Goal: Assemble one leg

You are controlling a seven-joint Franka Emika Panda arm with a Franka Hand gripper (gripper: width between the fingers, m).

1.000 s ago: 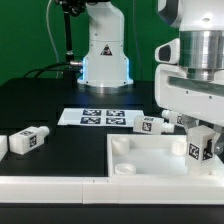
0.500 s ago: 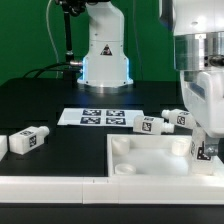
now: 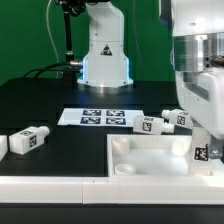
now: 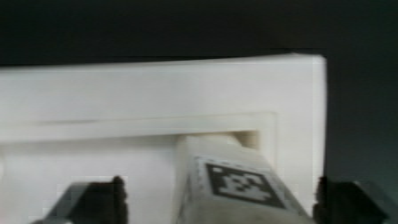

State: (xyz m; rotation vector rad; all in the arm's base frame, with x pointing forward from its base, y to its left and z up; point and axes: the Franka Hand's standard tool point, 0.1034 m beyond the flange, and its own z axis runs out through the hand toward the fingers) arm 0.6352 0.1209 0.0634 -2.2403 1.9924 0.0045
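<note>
At the frame's lower right, the hand (image 3: pixel 203 150) has released 1 leg (image 3: pixel 204 153) upright, its long axis pointing down into the panel's (image 3: pixel 150 163) corner.

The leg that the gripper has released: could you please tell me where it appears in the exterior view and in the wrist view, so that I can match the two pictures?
Exterior view: the released leg is at that view's right edge, below the gripper, over the tray-like panel.
Wrist view: the released leg stands between the two dark fingers, tag facing the camera, over the panel's corner.
Shared landmark: the panel's raised rim.
</note>
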